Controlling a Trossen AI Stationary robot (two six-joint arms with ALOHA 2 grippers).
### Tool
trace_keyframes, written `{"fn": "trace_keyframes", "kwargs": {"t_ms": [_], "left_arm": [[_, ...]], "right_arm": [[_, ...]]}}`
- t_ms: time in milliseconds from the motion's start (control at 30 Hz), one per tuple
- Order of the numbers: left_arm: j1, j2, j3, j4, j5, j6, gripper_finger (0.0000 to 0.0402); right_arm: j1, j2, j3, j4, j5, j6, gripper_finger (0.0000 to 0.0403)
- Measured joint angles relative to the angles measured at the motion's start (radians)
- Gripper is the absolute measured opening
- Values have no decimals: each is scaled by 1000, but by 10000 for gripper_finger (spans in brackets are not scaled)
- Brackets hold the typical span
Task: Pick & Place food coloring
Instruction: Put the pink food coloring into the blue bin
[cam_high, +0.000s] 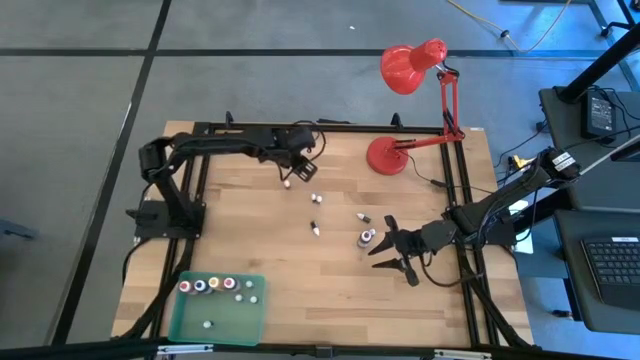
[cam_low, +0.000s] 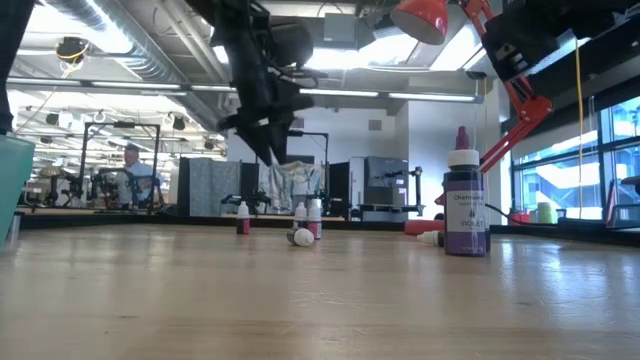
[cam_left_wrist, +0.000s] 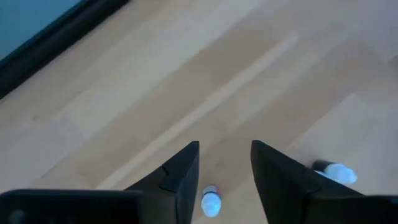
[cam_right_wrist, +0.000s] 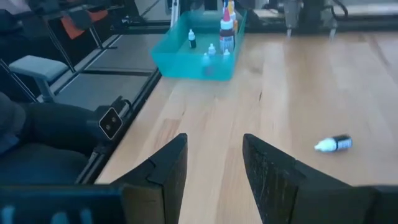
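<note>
Several tiny food coloring bottles sit on the wooden table: one (cam_high: 287, 183) below my left gripper, others at mid-table (cam_high: 315, 197), a dark one lying on its side (cam_high: 316, 228), and an upright violet bottle (cam_low: 465, 210) with a white cap. My left gripper (cam_high: 295, 165) hovers open above the table's far part; in the left wrist view a white-tipped bottle (cam_left_wrist: 210, 202) shows between its fingers, untouched. My right gripper (cam_high: 385, 246) is open near the right edge, with the violet bottle (cam_high: 367, 237) just beyond its fingertips. The lying dark bottle (cam_right_wrist: 334, 144) shows in the right wrist view.
A translucent green tray (cam_high: 215, 318) sits at the table's near left corner, with several bottles standing along its far side (cam_high: 213, 285). A red desk lamp (cam_high: 385, 155) stands on the far right part, its head beyond the far edge. Bare wood lies between the tray and the scattered bottles.
</note>
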Motion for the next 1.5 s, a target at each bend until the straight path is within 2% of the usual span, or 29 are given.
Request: {"fn": "trace_keyframes", "kwargs": {"t_ms": [133, 267, 433, 733, 1500], "left_arm": [[-3, 24, 0, -17, 10, 1, 178], [-9, 55, 0, -22, 74, 15, 213], [-13, 69, 0, -34, 122, 30, 229], [-7, 70, 0, -124, 72, -96, 215], [-11, 203, -1, -152, 116, -113, 179]], "right_arm": [[0, 0, 0, 11, 0, -51, 157], [0, 0, 0, 11, 0, -67, 157], [0, 0, 0, 12, 0, -64, 157], [0, 0, 0, 9, 0, -39, 157], [0, 0, 0, 6, 0, -6, 157]]}}
